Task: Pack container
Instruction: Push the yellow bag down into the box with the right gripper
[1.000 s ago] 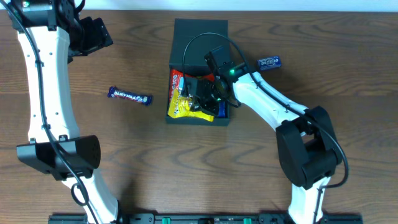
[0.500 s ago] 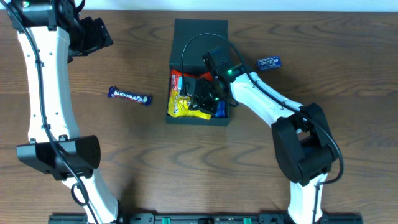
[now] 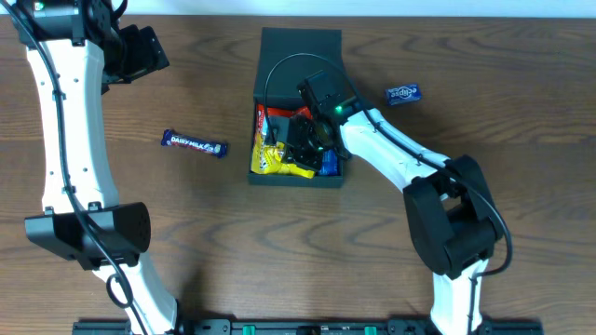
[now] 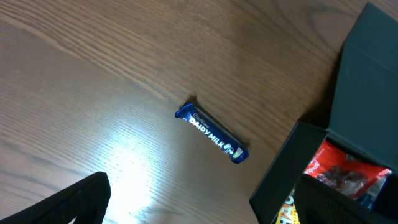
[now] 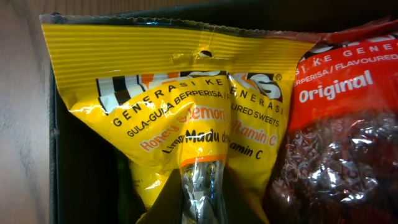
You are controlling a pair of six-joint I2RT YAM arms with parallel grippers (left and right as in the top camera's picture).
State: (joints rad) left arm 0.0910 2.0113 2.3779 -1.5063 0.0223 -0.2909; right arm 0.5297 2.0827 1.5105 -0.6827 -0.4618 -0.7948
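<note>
The dark teal container (image 3: 300,51) stands at the table's middle back with its flap lid open; it also shows in the left wrist view (image 4: 367,74). Inside lie a yellow sweets packet (image 3: 272,160), a red packet (image 3: 276,119) and something blue. My right gripper (image 3: 303,140) is down inside the container, shut on the yellow sweets packet (image 5: 186,106), with the red packet (image 5: 342,137) beside it. My left gripper (image 3: 140,51) is open and empty, high at the far left. A blue Dairy Milk bar (image 3: 195,142) lies left of the container, also in the left wrist view (image 4: 212,134).
A small blue snack packet (image 3: 402,93) lies on the table right of the container. The wooden table (image 3: 186,233) surrounds everything. The left arm's column runs down the left side.
My right gripper has shifted slightly left and up inside the container, dragging the yellow packet with it. The left arm has not moved.
</note>
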